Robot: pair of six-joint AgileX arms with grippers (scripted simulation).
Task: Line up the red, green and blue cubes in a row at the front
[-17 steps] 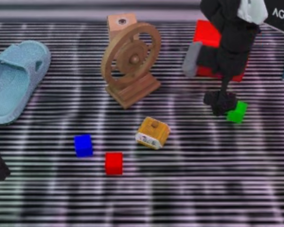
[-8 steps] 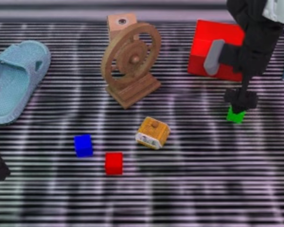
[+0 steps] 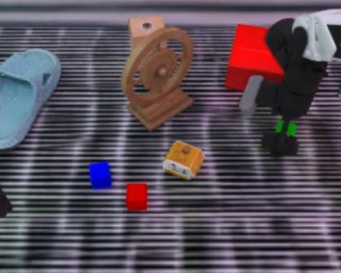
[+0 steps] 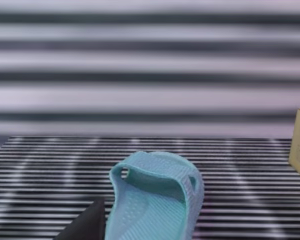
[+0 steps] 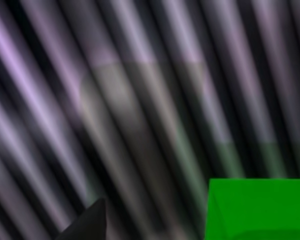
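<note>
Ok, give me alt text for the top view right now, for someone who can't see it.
The right arm's end effector hangs over the small green cube at the table's right, by a large red box. Small blue and red cubes sit front-left of centre.

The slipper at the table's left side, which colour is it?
Light blue-teal; the slipper shows best in the top view.

Rendered simulation tabletop, striped black-and-white table [image 3: 227,227], scattered props: slipper [image 3: 20,94], wooden wheel [image 3: 158,71]
</note>
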